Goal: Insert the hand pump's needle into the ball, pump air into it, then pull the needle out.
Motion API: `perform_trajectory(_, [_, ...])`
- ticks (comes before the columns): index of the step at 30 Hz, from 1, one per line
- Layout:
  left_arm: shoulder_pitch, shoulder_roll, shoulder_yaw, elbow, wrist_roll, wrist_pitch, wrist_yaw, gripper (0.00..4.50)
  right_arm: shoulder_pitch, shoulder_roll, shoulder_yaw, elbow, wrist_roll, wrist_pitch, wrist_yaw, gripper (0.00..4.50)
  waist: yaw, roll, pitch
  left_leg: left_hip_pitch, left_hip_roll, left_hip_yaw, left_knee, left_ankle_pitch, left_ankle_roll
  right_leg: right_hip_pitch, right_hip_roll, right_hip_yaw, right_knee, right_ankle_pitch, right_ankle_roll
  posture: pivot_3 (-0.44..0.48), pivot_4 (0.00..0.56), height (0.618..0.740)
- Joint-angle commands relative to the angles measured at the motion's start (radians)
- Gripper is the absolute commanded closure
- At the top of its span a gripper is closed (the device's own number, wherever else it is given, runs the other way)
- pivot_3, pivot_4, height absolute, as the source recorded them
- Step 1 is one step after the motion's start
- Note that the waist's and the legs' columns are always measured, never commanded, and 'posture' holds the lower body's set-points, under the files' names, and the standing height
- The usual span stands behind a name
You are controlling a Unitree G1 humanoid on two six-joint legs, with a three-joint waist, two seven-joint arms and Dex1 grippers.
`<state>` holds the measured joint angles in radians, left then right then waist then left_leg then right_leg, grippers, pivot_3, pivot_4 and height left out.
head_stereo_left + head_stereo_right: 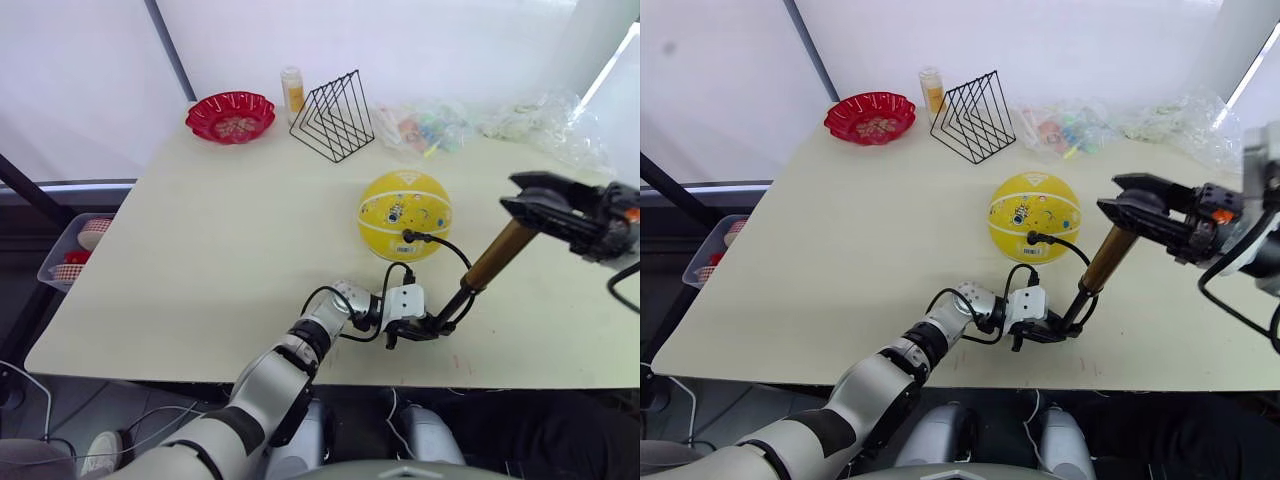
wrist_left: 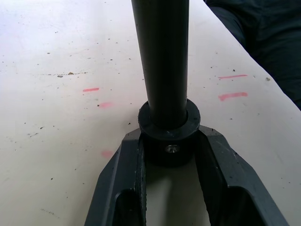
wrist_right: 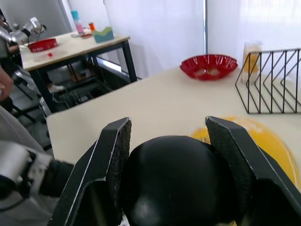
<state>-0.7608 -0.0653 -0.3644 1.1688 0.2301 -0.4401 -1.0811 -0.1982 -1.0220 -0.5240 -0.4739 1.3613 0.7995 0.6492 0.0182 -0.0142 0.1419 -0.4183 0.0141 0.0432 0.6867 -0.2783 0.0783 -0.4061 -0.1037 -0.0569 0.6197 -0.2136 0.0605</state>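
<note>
The hand pump (image 1: pixel 492 258) stands tilted near the table's (image 1: pixel 200 260) front edge, its hose's needle (image 1: pixel 408 237) stuck in the yellow ball (image 1: pixel 404 214). The left gripper (image 1: pixel 418 329) pinches its base; the right gripper (image 1: pixel 528 207) clamps its handle.

A lab or test room: plain white curtains behind a bare table (image 1: pixel 200 250) marked with red pen, a second work table (image 3: pixel 70 47) with another robot arm (image 3: pixel 21 33) beyond it, storage bins on the floor.
</note>
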Motion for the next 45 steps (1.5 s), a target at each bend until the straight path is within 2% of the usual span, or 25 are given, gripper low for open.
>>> perform_trajectory(1, [0.051,0.038,-0.054,0.077,0.068,0.041,-0.011,3.52,-0.052,-0.008,-0.128,-0.016,0.054,-0.037,-0.031,2.45,0.0,0.0,0.0,0.0,0.0,0.0,0.0,0.0,0.0,0.0,0.0,0.0,0.0,0.0,0.0,0.0,0.15,0.737])
perform_trajectory(6, [0.05,0.038,-0.053,0.076,0.067,0.043,-0.011,3.52,0.063,0.017,-0.041,-0.053,-0.074,-0.022,0.013,2.45,0.0,-0.001,0.0,0.0,0.0,0.0,0.0,0.0,0.0,0.0,0.0,0.0,0.0,0.0,0.001,0.0,0.15,0.737])
perform_trajectory(8, [0.05,0.037,-0.052,0.075,0.066,0.043,-0.011,3.52,0.12,0.049,0.012,-0.064,-0.144,-0.042,0.034,2.45,-0.001,-0.006,-0.003,0.001,0.001,-0.001,0.0,0.0,0.0,0.001,0.001,0.0,0.0,0.001,0.003,0.0,0.15,0.737])
perform_trajectory(16, [0.047,0.037,-0.05,0.076,0.066,0.044,-0.004,3.52,0.316,0.207,0.317,0.039,-0.541,-0.265,0.124,2.45,-0.005,-0.023,-0.021,0.006,0.003,-0.003,0.0,0.0,0.0,0.004,0.003,-0.001,0.0,0.0,0.0,0.0,0.15,0.737])
perform_trajectory(22, [0.049,0.042,-0.049,0.078,0.071,0.041,-0.002,3.52,0.364,0.298,0.425,0.11,-0.685,-0.399,0.161,2.45,-0.005,-0.025,-0.027,0.009,0.004,-0.003,0.0,0.0,0.0,0.006,0.004,-0.001,0.0,-0.001,-0.001,0.0,0.15,0.737])
perform_trajectory(25, [0.051,0.043,-0.049,0.078,0.071,0.041,-0.003,3.52,0.344,0.309,0.408,0.097,-0.68,-0.416,0.176,2.45,-0.005,-0.021,-0.027,0.009,0.004,-0.003,0.0,0.0,0.0,0.006,0.004,-0.001,0.0,-0.001,-0.001,0.0,0.15,0.737])
perform_trajectory(28, [0.054,0.044,-0.051,0.079,0.072,0.039,-0.005,3.52,0.311,0.298,0.334,0.045,-0.591,-0.385,0.179,2.45,-0.004,-0.02,-0.027,0.008,0.004,-0.003,0.0,0.0,0.0,0.006,0.004,-0.001,0.0,-0.001,-0.001,0.0,0.15,0.737])
perform_trajectory(32, [0.056,0.044,-0.051,0.079,0.073,0.038,-0.005,3.52,0.262,0.252,0.22,-0.011,-0.459,-0.316,0.174,2.45,-0.002,-0.011,-0.021,0.005,0.003,-0.003,0.0,0.0,0.0,0.004,0.002,-0.002,0.0,-0.001,-0.001,0.0,0.15,0.737])
perform_trajectory(37, [0.056,0.043,-0.052,0.079,0.072,0.039,-0.005,3.52,0.121,0.109,-0.004,-0.043,-0.17,-0.175,0.12,2.45,-0.001,0.001,-0.01,0.002,0.001,-0.002,0.0,0.0,0.0,0.002,0.0,-0.001,0.0,0.0,-0.001,0.0,0.15,0.737])
perform_trajectory(39, [0.057,0.043,-0.053,0.078,0.071,0.039,-0.006,3.52,0.082,0.057,-0.069,-0.032,-0.091,-0.127,0.097,2.45,0.001,0.001,-0.006,0.002,0.001,-0.002,0.0,0.0,0.0,0.002,0.0,-0.001,0.0,0.0,-0.001,0.0,0.15,0.737])
perform_trajectory(45, [0.056,0.04,-0.054,0.076,0.068,0.041,-0.01,3.52,0.007,-0.028,-0.157,-0.013,0.049,-0.035,0.028,2.45,0.002,0.0,-0.004,0.001,0.0,-0.001,-0.001,0.0,0.0,0.002,0.0,-0.001,-0.001,0.0,0.0,0.0,0.15,0.737])
